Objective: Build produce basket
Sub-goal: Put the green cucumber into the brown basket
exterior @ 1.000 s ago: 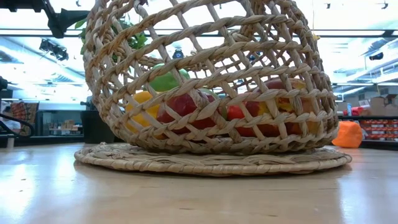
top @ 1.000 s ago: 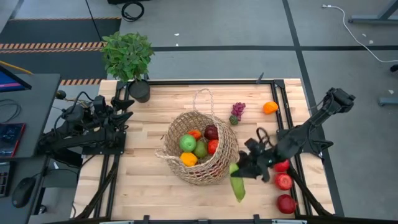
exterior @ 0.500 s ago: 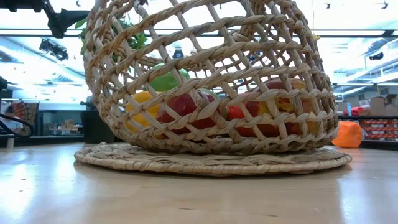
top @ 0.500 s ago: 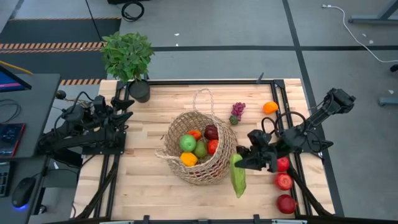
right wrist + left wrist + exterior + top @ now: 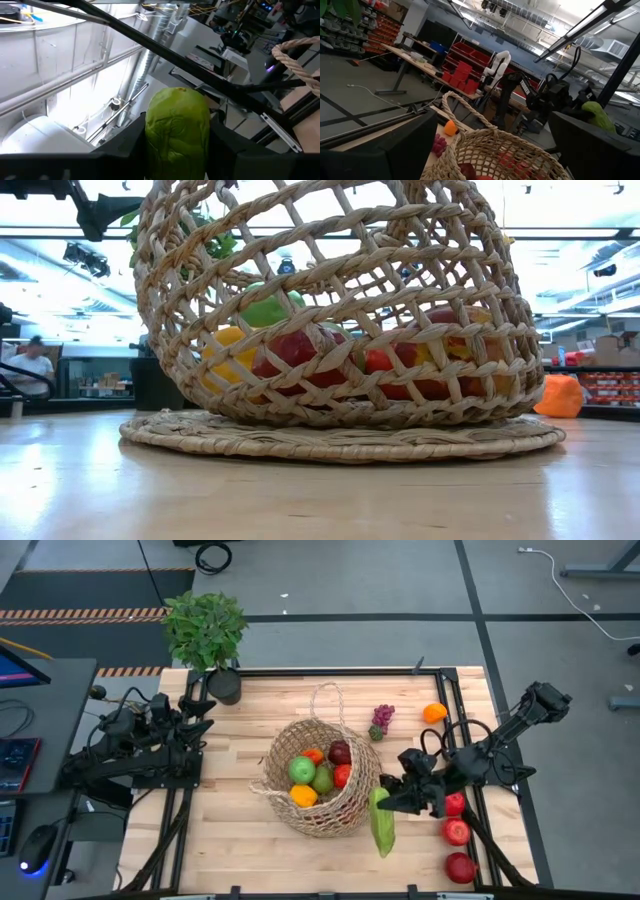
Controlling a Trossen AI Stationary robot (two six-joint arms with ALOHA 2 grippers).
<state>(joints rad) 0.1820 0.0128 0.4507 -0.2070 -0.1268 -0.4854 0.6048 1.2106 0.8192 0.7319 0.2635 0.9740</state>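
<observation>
The wicker basket (image 5: 318, 780) sits tilted at the table's middle on a flat woven round (image 5: 340, 437). It holds a green apple (image 5: 302, 769), an orange, a pear and red fruit. My right gripper (image 5: 385, 798) is just right of the basket's rim, shut on a green cucumber (image 5: 382, 825). Purple grapes (image 5: 381, 720) and an orange (image 5: 434, 712) lie on the far right of the table. Three red apples (image 5: 457, 831) lie near the right edge. My left gripper (image 5: 195, 725) waits open at the table's left edge, its fingers (image 5: 385, 150) wide apart. My right gripper pinches the cucumber between its two fingers (image 5: 131, 145), near the cucumber's far end (image 5: 177, 125). The fingers come from the table's right, slanting upward, and lie across it. The cucumber's long part (image 5: 383, 835) reaches toward the near edge, beside the basket and above the table.
A potted plant (image 5: 207, 635) stands at the table's far left corner. A black frame rail (image 5: 330, 671) runs round the table. Bare wood lies left of the basket and along the near edge.
My right gripper has risen a little and tipped upward beside the basket, staying shut on the cucumber. The cucumber has swung from slanting toward the near right to pointing almost straight at the near edge. It is still moving.
</observation>
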